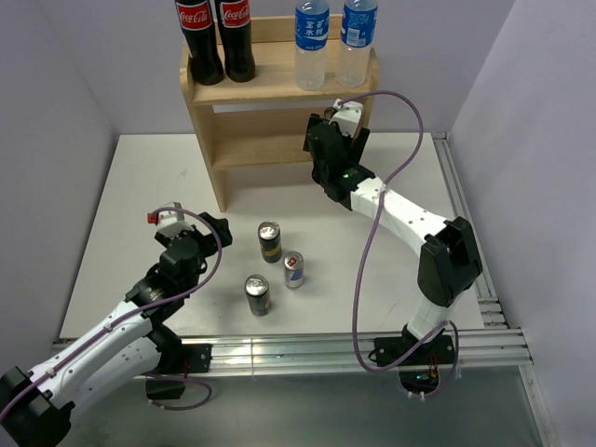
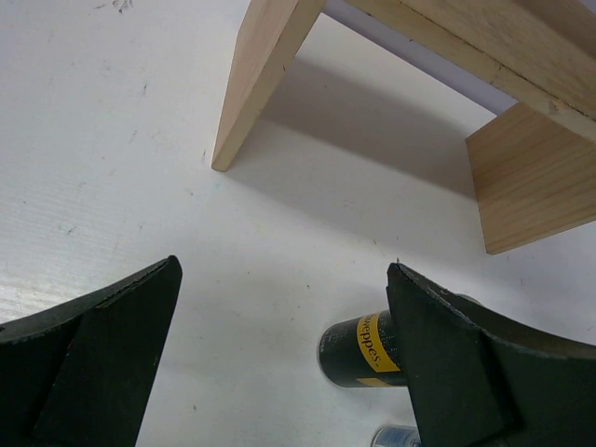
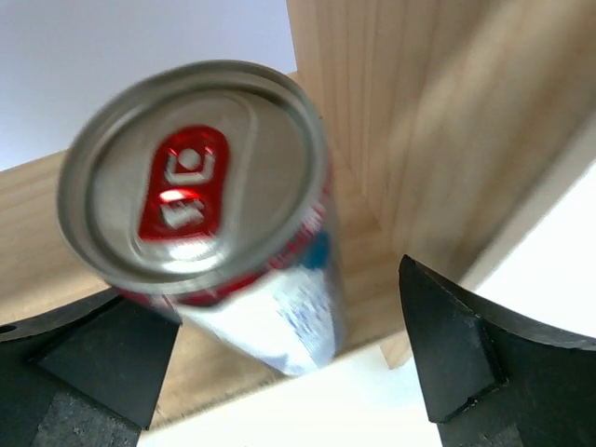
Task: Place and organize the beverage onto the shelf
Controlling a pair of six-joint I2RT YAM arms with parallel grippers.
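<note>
Right wrist view: right gripper (image 3: 284,317), fingers (image 3: 466,354) spread wide, at the shelf (image 3: 419,112) lower tier.
Between them a slim blue-silver can (image 3: 214,186) stands tilted; finger contact is unclear through blur. Over the table (image 2: 112,140) hangs the left gripper (image 2: 284,279), likewise spread, beside a dark can (image 2: 358,349). Two water bottles (image 1: 312,42) occupy the top tier.

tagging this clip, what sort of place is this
Probably a robotics lab test cell: a white table boxed in by plain walls, an aluminium rail carrying robot arms, and a small wooden shelf as a prop.
</note>
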